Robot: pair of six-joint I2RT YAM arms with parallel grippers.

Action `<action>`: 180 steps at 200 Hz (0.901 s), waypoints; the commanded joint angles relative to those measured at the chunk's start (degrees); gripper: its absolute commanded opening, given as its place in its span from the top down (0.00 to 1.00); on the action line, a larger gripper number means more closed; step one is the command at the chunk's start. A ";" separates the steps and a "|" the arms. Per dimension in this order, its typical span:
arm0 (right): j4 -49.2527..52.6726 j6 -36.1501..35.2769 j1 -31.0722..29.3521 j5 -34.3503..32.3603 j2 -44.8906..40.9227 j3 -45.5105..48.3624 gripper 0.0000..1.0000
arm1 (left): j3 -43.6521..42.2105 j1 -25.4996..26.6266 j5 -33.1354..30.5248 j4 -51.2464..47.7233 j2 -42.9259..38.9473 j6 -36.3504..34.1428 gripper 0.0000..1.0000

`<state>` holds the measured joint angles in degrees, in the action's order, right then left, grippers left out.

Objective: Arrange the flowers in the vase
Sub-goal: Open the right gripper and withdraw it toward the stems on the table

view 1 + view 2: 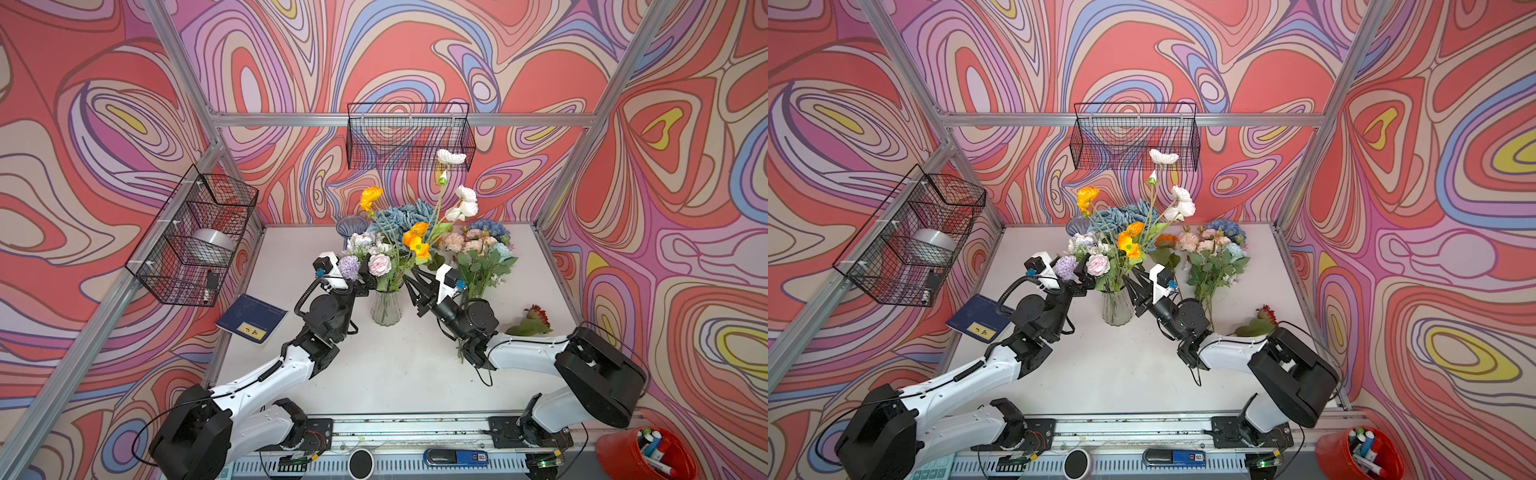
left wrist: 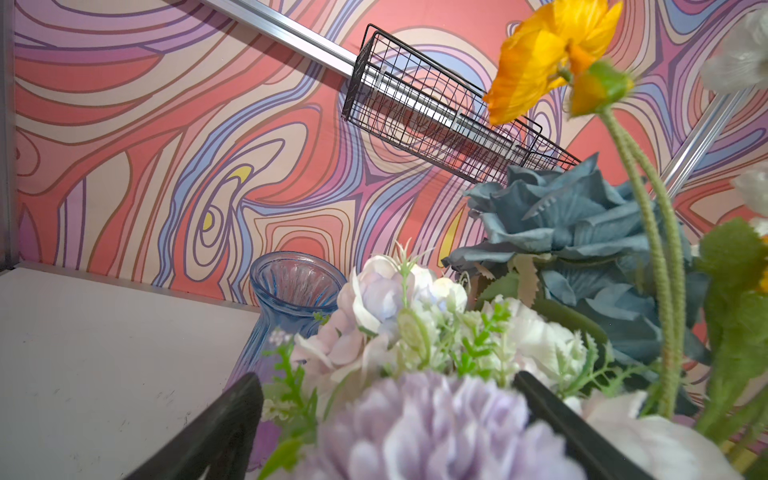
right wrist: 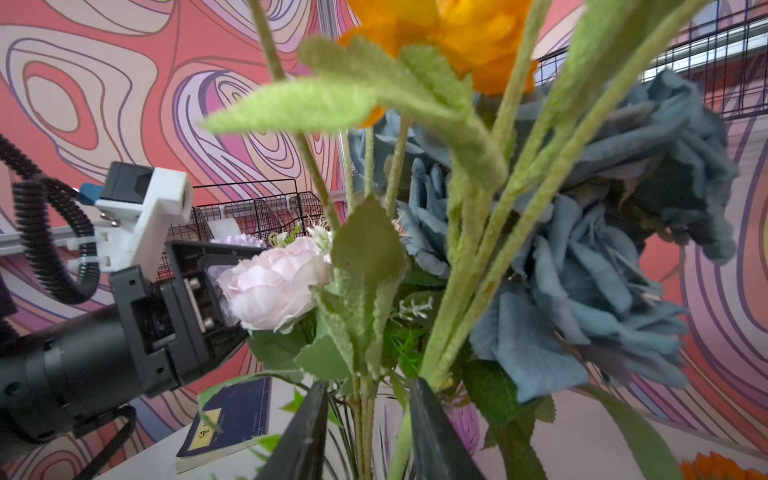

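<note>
Flowers [image 1: 415,240] stand in clear vase [image 1: 386,311] mid-desk [image 1: 374,374], seen in both top views. Left hand [image 1: 368,280] and right hand [image 1: 411,276] flank the bunch just above the rim. Second bunch [image 1: 484,255] right of vase.

Left wrist: fingers [image 2: 232,424] spread wide, lilac pompom [image 2: 436,419] between them, not clamped.

Right wrist: fingers [image 3: 305,436] parted, green stems [image 3: 361,415] in the gap, not gripped.

White surface [image 1: 395,374]. A clear glass vase [image 1: 386,309] stands around the middle, with a blue vase [image 1: 351,227] at the back edge. There's a dark blue notebook [image 1: 251,319] by the left edge, a leafy pink-and-blue bunch [image 1: 482,253] toward the back right corner, and a red flower [image 1: 536,320] lying near the right edge.
</note>
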<state>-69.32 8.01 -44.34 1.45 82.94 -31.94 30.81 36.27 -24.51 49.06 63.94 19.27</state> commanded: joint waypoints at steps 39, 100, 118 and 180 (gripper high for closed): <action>31.22 4.52 -0.18 -3.69 -14.39 1.04 0.57 | -0.22 -0.46 -0.29 3.37 0.79 0.77 0.04; 64.25 8.73 0.94 -28.73 -15.85 -6.50 0.55 | -0.13 -0.41 -0.04 2.82 0.28 0.33 0.05; 67.34 8.37 3.12 -27.51 -13.87 -7.40 0.54 | -0.19 -0.42 0.10 2.71 0.05 -0.01 0.04; 82.81 5.28 16.68 -9.15 3.21 -21.77 0.52 | -0.46 -0.51 0.53 0.95 -0.92 -0.11 0.04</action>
<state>5.37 15.66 -29.61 -14.15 81.08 -48.75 30.81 36.25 -24.08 49.36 64.20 19.53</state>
